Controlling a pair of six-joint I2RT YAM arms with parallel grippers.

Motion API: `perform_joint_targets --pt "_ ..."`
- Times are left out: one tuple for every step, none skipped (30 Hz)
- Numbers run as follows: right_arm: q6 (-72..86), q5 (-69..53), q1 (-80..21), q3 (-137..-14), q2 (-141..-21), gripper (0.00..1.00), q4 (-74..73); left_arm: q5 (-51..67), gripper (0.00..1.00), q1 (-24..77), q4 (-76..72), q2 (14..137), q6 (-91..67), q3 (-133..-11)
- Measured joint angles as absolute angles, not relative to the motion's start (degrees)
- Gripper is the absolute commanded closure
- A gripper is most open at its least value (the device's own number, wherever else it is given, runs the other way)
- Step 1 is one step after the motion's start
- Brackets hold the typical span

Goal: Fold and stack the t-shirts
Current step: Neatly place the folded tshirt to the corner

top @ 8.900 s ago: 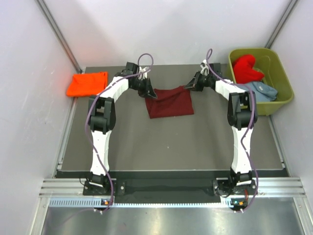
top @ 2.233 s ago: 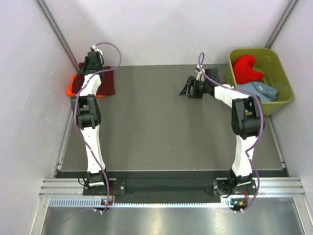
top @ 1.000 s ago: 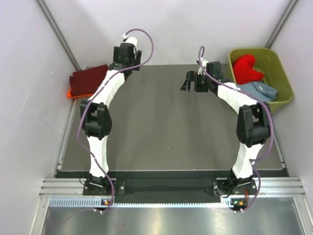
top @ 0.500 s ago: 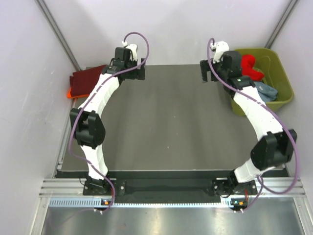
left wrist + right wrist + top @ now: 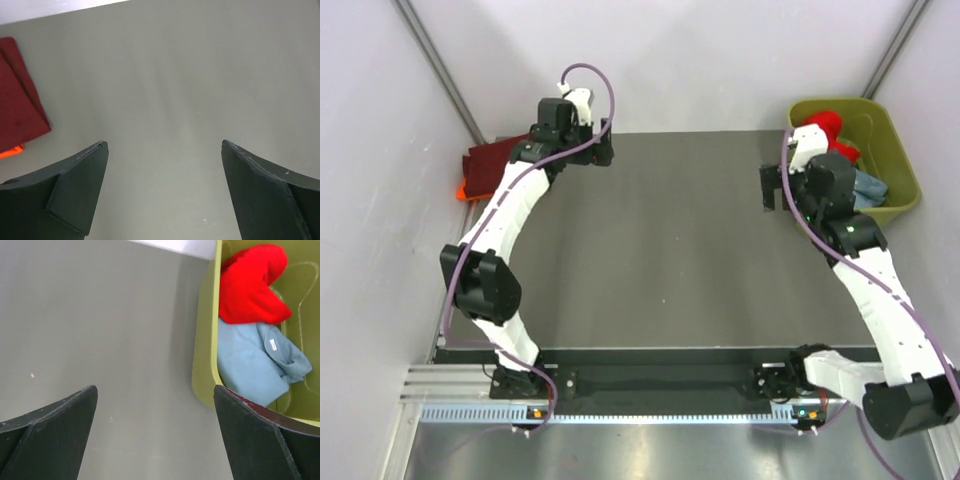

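Nearest you, the dark table (image 5: pixel 670 260) is bare across its middle, both arms reaching out over it. Your right gripper (image 5: pixel 155 387) hangs above the table's right side, fingers spread wide with nothing between them, and the green tub (image 5: pixel 205 340) sits just beyond its right fingertip. Inside that tub, the pale blue t-shirt (image 5: pixel 250 365) lies crumpled at the nearer end. The bright red t-shirt (image 5: pixel 250 285) is bunched up behind it and rests partly on it. Neither is folded.

Farther out, on the left, your left gripper (image 5: pixel 163 144) hovers over bare table near the back edge. Its fingers are also wide apart and it holds nothing. Off to its left, at the far left corner, the maroon t-shirt (image 5: pixel 20 100) lies folded flat. It sits on top of the orange t-shirt (image 5: pixel 10 151), of which only a thin strip shows at the maroon's near edge. Both grippers are well clear of the cloth.
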State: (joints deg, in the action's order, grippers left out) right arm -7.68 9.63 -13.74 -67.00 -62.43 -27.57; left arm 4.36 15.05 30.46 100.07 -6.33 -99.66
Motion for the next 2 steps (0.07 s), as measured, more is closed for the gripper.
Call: perform_joint_targets --pt "-7.2 9.6 -13.7 -66.9 -61.7 0.0 -27.7 4.7 0.01 15.0 30.5 100.0 -5.7 -99.7" --pt "-6.7 9.6 -13.7 -66.8 -60.8 0.0 -27.6 5.0 0.01 15.0 30.6 100.0 -5.1 -99.7"
